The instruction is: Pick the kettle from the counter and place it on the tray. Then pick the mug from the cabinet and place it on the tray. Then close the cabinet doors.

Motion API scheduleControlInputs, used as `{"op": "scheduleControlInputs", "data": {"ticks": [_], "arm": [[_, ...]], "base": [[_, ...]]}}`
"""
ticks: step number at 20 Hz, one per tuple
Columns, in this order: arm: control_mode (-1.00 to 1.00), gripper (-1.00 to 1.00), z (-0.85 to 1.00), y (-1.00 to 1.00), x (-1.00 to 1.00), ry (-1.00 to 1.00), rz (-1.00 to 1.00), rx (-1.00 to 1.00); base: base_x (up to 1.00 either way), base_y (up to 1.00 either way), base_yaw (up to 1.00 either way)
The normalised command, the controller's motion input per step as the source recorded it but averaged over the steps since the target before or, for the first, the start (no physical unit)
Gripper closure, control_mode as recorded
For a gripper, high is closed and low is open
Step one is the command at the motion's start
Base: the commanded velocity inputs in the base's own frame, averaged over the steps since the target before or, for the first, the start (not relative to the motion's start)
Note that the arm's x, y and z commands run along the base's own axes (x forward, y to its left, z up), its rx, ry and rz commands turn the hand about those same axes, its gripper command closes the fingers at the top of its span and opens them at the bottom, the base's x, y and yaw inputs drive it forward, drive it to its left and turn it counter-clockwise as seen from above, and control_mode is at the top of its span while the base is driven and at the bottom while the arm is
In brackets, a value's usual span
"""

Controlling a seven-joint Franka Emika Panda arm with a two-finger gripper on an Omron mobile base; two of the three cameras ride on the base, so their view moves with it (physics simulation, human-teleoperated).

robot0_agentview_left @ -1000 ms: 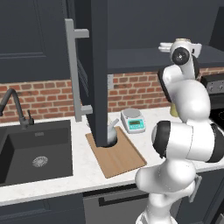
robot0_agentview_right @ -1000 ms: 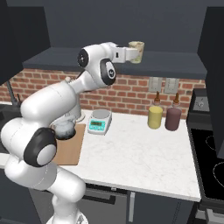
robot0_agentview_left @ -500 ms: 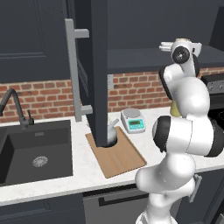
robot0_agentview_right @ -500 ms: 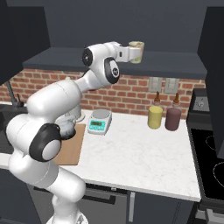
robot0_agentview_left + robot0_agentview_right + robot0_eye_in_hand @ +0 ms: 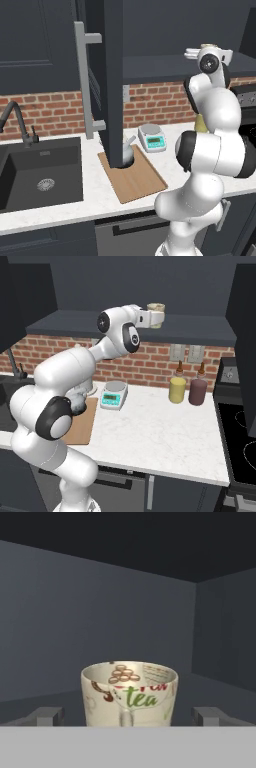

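Check the containers first. The small beige, cream-speckled mug (image 5: 129,693) stands upright on the inner shelf (image 5: 200,331) of the dark charcoal wall cabinet (image 5: 100,612). In the hand view you look into its open mouth: printed lettering and brown dots show on the inside wall, and no contents are visible. Its handle faces the camera. In the right base view the mug (image 5: 155,308) sits just beyond the end of the white arm.

The flat rectangular light brown wooden tray (image 5: 135,176) lies on the white marbled worktop (image 5: 90,200), to the right of the black sink (image 5: 40,172). The squat dark grey kettle (image 5: 127,152) with its pale spout rests on the far part of the tray, partly hidden behind the open tall charcoal cabinet door (image 5: 112,80) with its long grey bar handle (image 5: 85,80).

Now check the gripper (image 5: 129,714). Its two fingertips (image 5: 47,716) stand wide apart, one on each side of the mug. A clear gap shows between each tip and the mug wall, so the gripper touches nothing and holds nothing.

A white kitchen scale (image 5: 114,395) stands just beside the tray. A yellow squeeze bottle (image 5: 176,389) and a dark red bottle (image 5: 198,391) stand near the brick wall.
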Motion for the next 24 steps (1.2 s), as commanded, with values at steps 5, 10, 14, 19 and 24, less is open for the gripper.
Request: {"op": "scheduleControlInputs", "data": {"ticks": [5,10,14,19,24], "arm": [[-1.0,-1.0,0.0,0.0,0.0,0.0,0.0,0.0],[-1.0,-1.0,0.0,0.0,0.0,0.0,0.0,0.0],[-1.0,-1.0,0.0,0.0,0.0,0.0,0.0,0.0],[-1.0,-1.0,-0.01,0.0,0.0,0.0,0.0,0.0],[-1.0,-1.0,0.0,0.0,0.01,0.0,0.0,0.0]], "base": [[0.0,0.0,0.0],[0.0,0.0,0.0],[0.0,0.0,0.0],[0.0,0.0,0.0],[0.0,0.0,0.0]]}}
